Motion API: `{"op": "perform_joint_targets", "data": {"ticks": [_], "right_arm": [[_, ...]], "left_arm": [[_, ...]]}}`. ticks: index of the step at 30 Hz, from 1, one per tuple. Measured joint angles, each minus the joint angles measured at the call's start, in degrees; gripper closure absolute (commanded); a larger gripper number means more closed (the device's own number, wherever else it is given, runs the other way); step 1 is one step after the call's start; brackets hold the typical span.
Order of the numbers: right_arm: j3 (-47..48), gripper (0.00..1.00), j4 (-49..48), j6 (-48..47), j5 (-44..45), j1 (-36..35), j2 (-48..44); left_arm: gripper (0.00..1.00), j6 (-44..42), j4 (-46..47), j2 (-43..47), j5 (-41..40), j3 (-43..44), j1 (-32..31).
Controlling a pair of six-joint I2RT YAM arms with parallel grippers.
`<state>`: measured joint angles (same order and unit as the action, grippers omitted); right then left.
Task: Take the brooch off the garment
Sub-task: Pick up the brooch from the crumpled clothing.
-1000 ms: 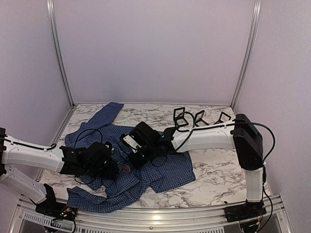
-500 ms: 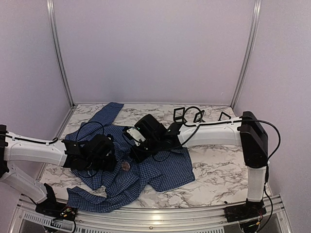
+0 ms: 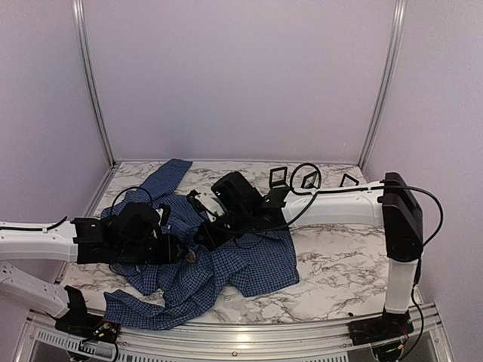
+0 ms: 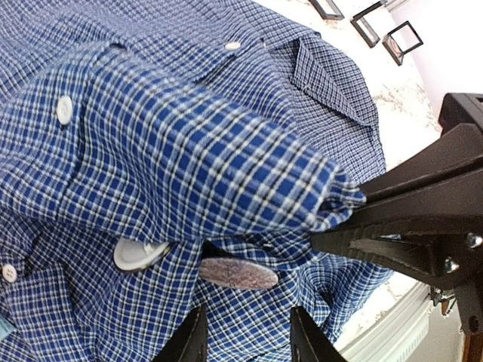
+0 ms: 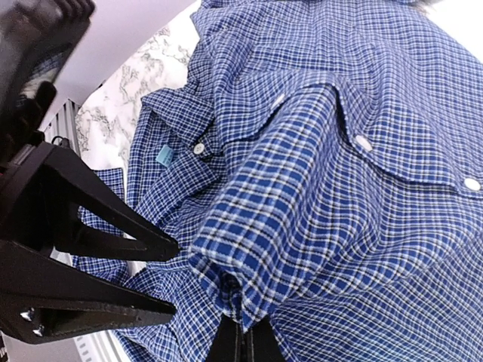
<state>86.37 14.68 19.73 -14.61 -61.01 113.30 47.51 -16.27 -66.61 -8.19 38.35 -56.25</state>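
The dark blue checked shirt (image 3: 256,264) lies crumpled on the marble table. The brooch (image 3: 190,256), a small reddish-brown oval, sits on the shirt just under a raised fold; the left wrist view shows it at a slant. My left gripper (image 3: 178,253) is open, its fingertips (image 4: 189,341) either side of the cloth just short of the brooch. My right gripper (image 3: 202,240) is shut on a fold of the shirt (image 5: 302,226) and holds it up above the brooch. The right wrist view shows its closed fingers (image 5: 234,345) pinching the cloth; the brooch is hidden there.
Several small black square frames (image 3: 278,177) stand at the back of the table, also in the left wrist view (image 4: 373,23). A shirt sleeve (image 3: 167,175) reaches toward the back left. The table's metal front rail (image 3: 249,343) runs along the near edge.
My left gripper has drawn back to the left and turned toward the brooch. My right gripper has moved up and back, lifting the fold. The brooch has shifted slightly left.
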Motion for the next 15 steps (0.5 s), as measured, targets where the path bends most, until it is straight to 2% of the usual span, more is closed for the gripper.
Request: {"op": "perform_joint_targets", "data": {"ticks": [7,15], "right_arm": [[-0.1,1.00,-2.5,1.5,-2.4,-2.0,0.0],[-2.5,1.00,-6.3,4.2,-5.0,-2.4,0.0]], "left_arm": [[0.49,8.2,3.4,3.3,3.6,-8.5,-0.5],[0.48,15.5,10.9,8.6,4.4,-16.4,-0.5]]}}
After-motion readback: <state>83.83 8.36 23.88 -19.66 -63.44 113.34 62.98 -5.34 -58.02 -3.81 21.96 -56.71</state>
